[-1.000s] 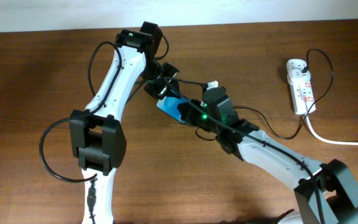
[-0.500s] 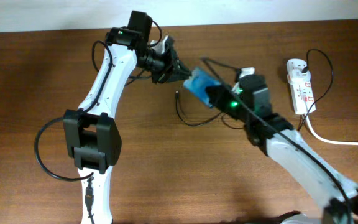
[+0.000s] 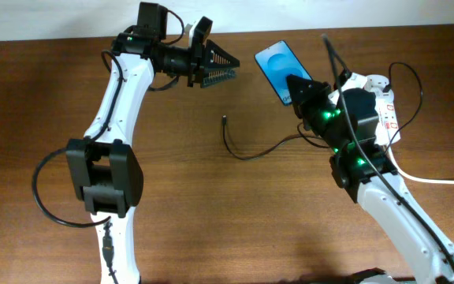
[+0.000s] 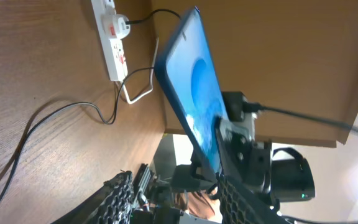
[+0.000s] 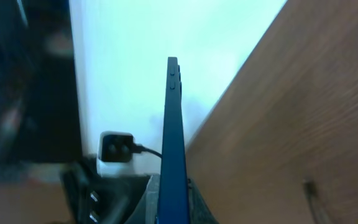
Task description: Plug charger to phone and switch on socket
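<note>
phone [image 3: 277, 63]: held off the desk [image 3: 38, 118], its lower end pinched in the right jaws; long axis slants toward the back-left, screen up.
left jaws: spread, empty, facing the phone, a gap between.
charger [image 3: 247, 156]: slack on the desk; plug tip [image 3: 224, 120] nearer the left jaws than the right.
socket [image 3: 388, 110]: beside the right arm.
judgement: the phone's upper end looks like the left arm's target.

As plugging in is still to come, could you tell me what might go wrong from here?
The right gripper holds the phone by one end, off the table; pushing a plug in might tilt or slip it.
The charger lies loose on the table, away from the open left gripper; so thin a cable may be hard to grasp.
The cable runs under the right arm toward the socket and could snag.
</note>
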Motion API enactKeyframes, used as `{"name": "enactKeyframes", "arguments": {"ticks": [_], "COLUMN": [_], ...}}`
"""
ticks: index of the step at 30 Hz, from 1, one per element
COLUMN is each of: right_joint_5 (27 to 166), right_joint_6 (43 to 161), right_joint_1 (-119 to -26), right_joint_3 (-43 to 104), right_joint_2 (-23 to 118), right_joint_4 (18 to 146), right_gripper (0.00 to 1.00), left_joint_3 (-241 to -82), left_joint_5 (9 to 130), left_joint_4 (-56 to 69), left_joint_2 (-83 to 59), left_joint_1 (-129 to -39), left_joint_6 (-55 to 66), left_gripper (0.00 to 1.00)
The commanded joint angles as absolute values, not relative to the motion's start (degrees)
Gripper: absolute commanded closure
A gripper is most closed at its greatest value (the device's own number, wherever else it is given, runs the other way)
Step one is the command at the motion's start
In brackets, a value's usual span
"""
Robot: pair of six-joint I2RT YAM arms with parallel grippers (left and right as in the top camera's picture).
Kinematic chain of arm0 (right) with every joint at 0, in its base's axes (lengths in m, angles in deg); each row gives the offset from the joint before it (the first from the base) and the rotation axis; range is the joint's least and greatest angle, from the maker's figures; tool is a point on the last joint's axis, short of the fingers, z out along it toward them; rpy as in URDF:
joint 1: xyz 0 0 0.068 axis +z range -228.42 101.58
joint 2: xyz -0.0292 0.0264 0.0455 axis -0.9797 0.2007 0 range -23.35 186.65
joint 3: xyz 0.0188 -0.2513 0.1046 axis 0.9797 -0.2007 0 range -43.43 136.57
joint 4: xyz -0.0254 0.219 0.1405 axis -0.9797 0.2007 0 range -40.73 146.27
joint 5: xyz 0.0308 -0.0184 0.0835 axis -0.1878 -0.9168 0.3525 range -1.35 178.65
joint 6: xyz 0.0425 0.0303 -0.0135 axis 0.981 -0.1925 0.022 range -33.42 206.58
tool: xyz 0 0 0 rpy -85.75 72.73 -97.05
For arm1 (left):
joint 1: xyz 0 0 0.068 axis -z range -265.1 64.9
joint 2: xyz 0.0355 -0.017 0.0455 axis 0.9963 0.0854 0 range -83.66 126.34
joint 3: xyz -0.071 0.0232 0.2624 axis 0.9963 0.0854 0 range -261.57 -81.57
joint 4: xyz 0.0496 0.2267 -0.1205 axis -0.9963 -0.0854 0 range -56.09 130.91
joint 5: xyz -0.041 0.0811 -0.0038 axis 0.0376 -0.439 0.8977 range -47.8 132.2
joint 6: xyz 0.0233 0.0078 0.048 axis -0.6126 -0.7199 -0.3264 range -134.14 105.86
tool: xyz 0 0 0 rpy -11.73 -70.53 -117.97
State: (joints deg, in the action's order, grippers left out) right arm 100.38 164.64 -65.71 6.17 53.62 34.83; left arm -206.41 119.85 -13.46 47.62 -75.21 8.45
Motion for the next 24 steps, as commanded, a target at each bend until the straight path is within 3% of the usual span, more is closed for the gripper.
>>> {"name": "enactKeyframes", "arguments": {"ticks": [1, 5, 12, 24], "right_joint_5": [99.00, 98.46, 91.33, 89.91], "right_joint_6": [185.40, 188.38, 191.04, 191.04], "right_joint_1": [-65.38, -62.06, -57.45, -52.86], "right_joint_3": [6.85, 6.85, 7.35, 14.85], "right_joint_2": [58.21, 63.70, 65.45, 71.61], "right_joint_4": [29.52, 14.62, 14.29, 14.35], "right_gripper": [0.96, 0.96, 0.96, 0.96], "left_joint_3": [-207.04, -207.04, -207.04, -207.04], "left_joint_5": [121.97, 121.71, 114.74, 108.05], "left_joint_4": [-11.43, -4.56, 3.06, 5.40], "left_joint_2": [46.73, 46.73, 46.71, 46.73], "left_joint_1": [-75.15, -75.15, -75.15, -74.60], "left_joint_6": [8.37, 16.93, 27.32, 31.69], "left_gripper": [0.51, 0.46, 0.41, 0.48]}}
